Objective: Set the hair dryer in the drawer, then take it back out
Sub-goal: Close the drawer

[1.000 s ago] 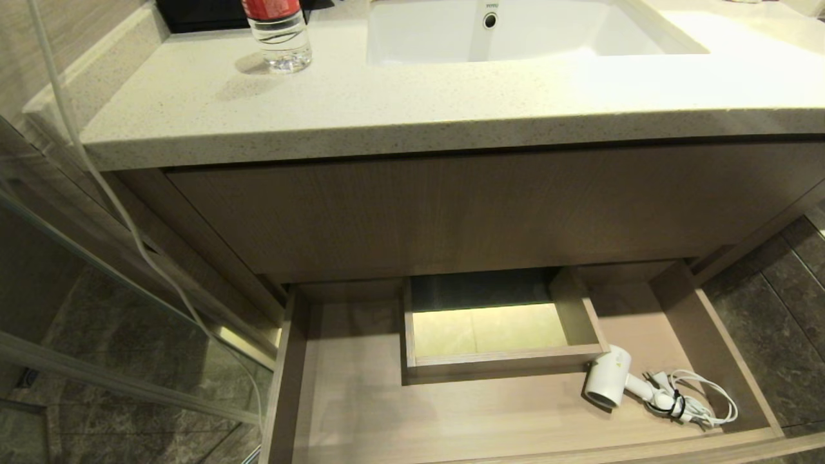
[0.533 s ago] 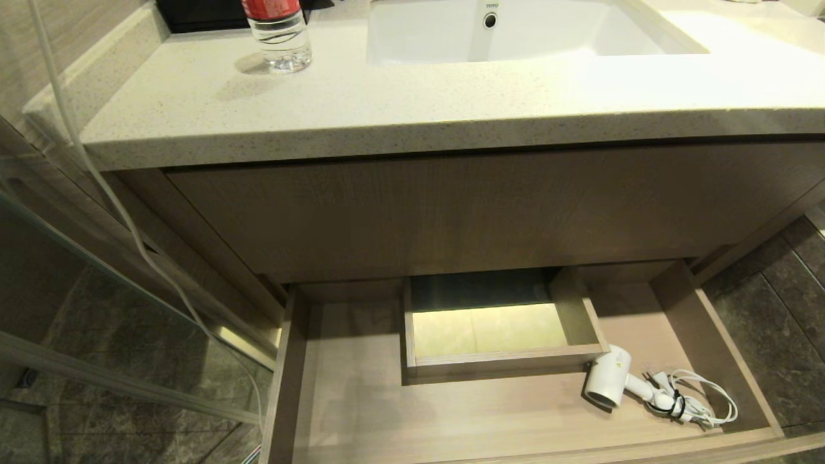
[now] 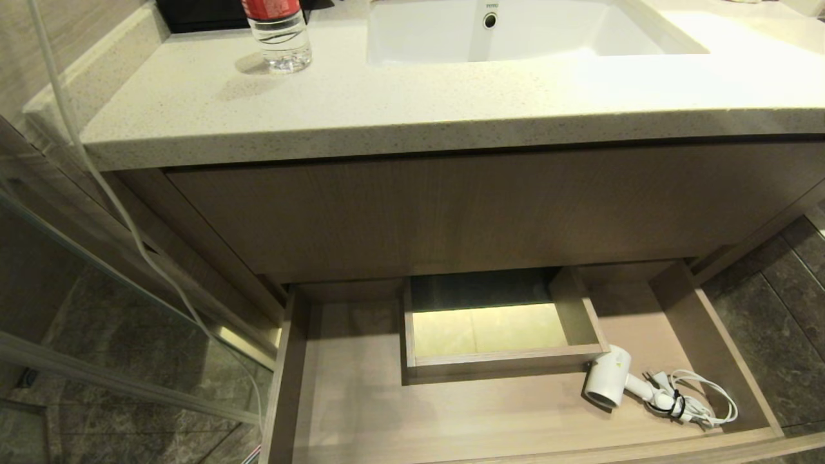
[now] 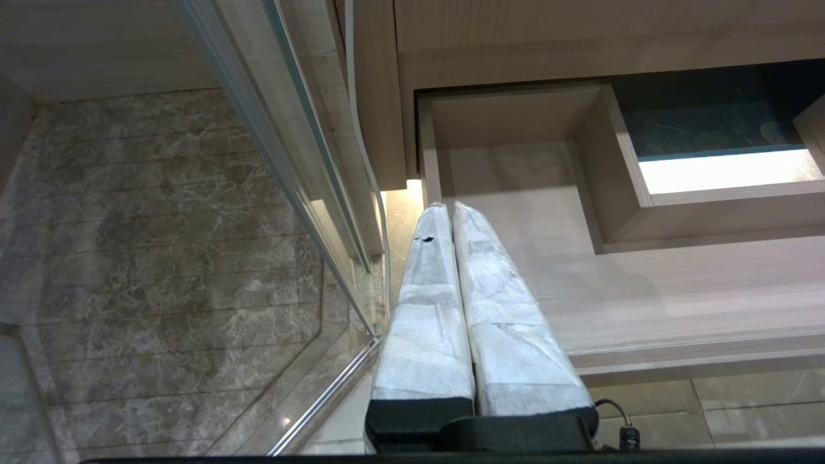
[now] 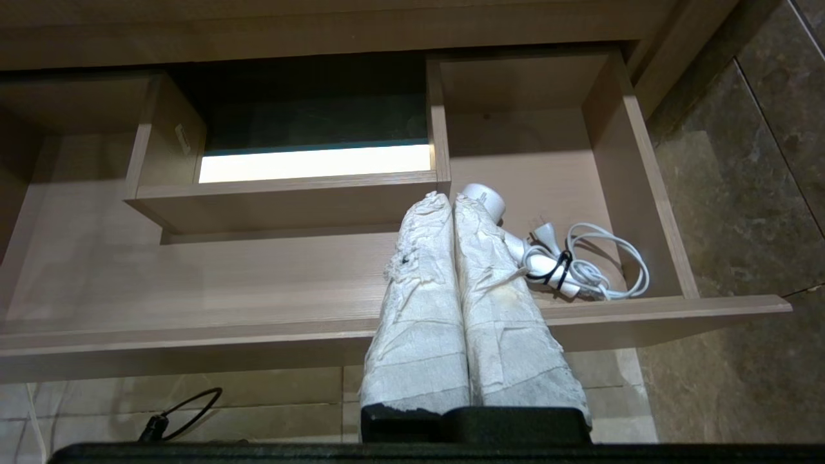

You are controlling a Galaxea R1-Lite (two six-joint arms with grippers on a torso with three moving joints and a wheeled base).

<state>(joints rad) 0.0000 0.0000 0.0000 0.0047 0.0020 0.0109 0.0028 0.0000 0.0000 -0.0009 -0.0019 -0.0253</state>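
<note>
Hair dryer (image 3: 608, 381) lies in the open drawer (image 3: 361, 412), right side beside the boxed cutout (image 3: 496, 367), cord bundled. My right claw (image 5: 451, 201) and left claw (image 4: 446, 209) are both pinched closed, empty, parked outside the drawer front; my guess: retrieval pending.

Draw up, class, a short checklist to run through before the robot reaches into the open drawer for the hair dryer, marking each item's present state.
1. Drawer pulled open: ok.
2. Hair dryer lying inside, at the drawer's right end: ok.
3. Cord bundled beside the handle: ok.
4. Right gripper open for a grasp: not ok, shut.
5. Left gripper clear of the dryer: ok, shut near the drawer's left end.
6. Dryer's far side free of the boxed cutout: cannot tell.
</note>
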